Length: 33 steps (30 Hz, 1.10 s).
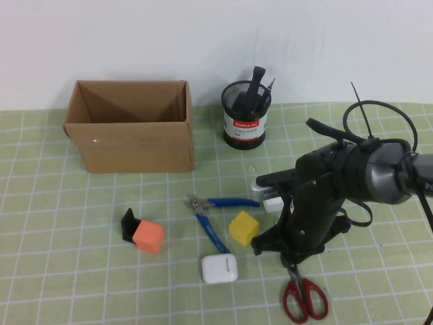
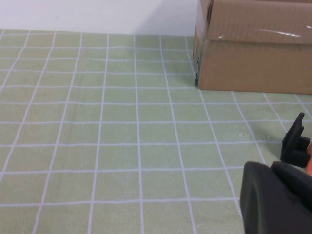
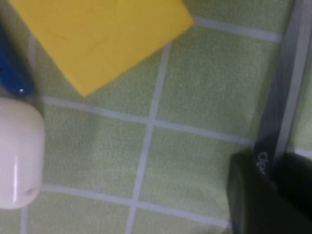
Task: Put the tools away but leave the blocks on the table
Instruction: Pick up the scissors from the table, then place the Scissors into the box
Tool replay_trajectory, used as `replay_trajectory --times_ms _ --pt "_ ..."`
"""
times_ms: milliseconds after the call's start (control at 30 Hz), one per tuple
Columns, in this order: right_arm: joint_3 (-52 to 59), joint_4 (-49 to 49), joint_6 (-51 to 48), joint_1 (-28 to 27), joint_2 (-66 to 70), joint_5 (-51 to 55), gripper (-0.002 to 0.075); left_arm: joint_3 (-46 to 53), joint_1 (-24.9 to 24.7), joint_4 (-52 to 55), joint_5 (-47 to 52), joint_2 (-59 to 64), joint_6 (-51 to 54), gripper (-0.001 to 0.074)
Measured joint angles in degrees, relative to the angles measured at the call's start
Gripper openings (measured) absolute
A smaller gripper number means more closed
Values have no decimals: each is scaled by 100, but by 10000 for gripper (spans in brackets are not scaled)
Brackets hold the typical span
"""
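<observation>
The red-handled scissors (image 1: 304,298) lie at the front right. My right gripper (image 1: 292,261) is down over their blades; in the right wrist view the grey blade (image 3: 287,83) runs between its nearly shut fingers (image 3: 273,170). The blue-handled pliers (image 1: 216,217) lie mid-table. The thick screwdriver (image 1: 256,84) and the thin one (image 1: 269,87) stand in the mesh cup (image 1: 245,122). The yellow block (image 1: 243,228) sits beside the pliers, the orange block (image 1: 149,237) to the left. The white block (image 1: 269,198) is partly hidden behind the right arm. My left gripper (image 2: 275,195) is out of the high view, shut.
An open cardboard box (image 1: 128,139) stands at the back left. A white earbud case (image 1: 220,269) lies in front of the yellow block. A small black object (image 1: 127,223) touches the orange block. The green grid mat (image 1: 67,271) covers the table.
</observation>
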Motion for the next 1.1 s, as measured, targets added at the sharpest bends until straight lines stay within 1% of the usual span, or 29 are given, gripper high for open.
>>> replay_trajectory --times_ms 133,300,367,433,567,700,833,933,1100 --pt "7 0 0 24 -87 91 57 0 0 0 0 0 0 -3" --pt "-150 -166 -69 125 -819 828 57 0 0 0 0 0 0 -3" --pt "-570 -295 -260 183 -1070 1136 57 0 0 0 0 0 0 -3" --pt "-1248 -414 -549 281 -1145 1381 57 0 0 0 0 0 0 -3" --pt "-2713 -439 -1304 466 -876 1485 57 0 0 0 0 0 0 -3" --pt "-4273 -405 -2150 519 -191 1157 56 0 0 0 0 0 0 -3" --pt "-5781 -368 -2535 519 733 573 56 0 0 0 0 0 0 -4" --pt "-6555 -424 -2769 519 1350 139 56 0 0 0 0 0 0 -4" --pt "-7140 -782 -2898 519 2165 -658 56 0 0 0 0 0 0 -4"
